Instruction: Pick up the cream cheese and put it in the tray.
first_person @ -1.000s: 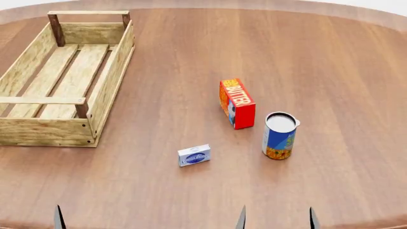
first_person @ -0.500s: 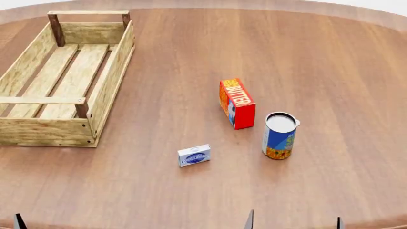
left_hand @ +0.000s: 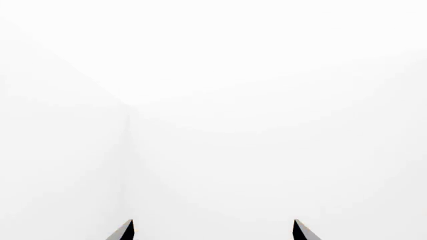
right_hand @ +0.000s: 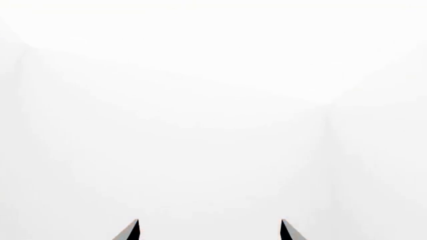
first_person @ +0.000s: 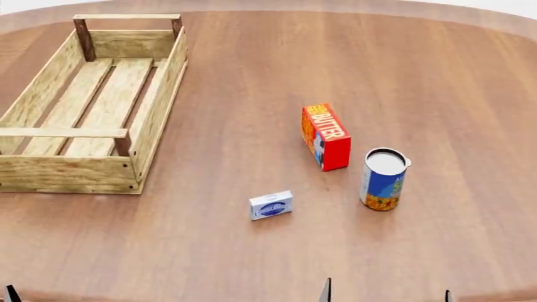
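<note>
Perhaps a bare white room: wooden table, blank walls.

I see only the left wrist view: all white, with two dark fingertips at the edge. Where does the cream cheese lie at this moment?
Observer: In the head view the cream cheese lies on the table, apart from the rest, nearer the robot than the butter box and the can.
Operator: And the tray, is something in it?
Observer: The tray stands at the table's far left; nothing lies on its slats.
Operator: Does the right gripper hold anything?
Observer: No. The right gripper is open, with nothing between its fingertips.
</note>
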Motion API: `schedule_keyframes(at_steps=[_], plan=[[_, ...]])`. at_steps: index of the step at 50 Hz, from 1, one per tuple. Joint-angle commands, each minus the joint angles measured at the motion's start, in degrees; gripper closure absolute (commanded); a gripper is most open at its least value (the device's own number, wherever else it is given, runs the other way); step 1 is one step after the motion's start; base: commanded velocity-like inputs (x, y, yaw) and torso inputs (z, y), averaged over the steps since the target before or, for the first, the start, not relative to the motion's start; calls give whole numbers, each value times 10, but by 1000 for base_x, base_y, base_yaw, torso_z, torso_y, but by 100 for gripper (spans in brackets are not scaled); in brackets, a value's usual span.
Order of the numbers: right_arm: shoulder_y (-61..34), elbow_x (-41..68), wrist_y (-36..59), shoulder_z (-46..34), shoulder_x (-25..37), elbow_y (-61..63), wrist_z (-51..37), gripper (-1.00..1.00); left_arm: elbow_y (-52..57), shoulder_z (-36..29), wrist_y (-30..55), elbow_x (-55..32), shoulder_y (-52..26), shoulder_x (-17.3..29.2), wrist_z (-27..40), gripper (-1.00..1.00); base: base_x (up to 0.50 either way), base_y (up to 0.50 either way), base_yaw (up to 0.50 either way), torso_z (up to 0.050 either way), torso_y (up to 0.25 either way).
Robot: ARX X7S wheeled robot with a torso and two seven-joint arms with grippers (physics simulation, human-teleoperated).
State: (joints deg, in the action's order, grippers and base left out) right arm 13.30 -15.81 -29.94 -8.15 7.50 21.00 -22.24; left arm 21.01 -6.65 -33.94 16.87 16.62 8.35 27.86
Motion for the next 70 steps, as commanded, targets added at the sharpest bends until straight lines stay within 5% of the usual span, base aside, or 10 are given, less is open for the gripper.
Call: schedule_keyframes(at_steps=[1, 70], plan=[[0, -6, 0, -9, 5, 2, -8, -100, 2, -2, -1, 2, 0, 5, 10, -100, 0, 125, 0, 0, 0], [-13, -14, 32, -48, 33, -5, -32, -100, -2, -33, 17, 11, -7, 30, 39, -100, 4, 147, 0, 0, 0]])
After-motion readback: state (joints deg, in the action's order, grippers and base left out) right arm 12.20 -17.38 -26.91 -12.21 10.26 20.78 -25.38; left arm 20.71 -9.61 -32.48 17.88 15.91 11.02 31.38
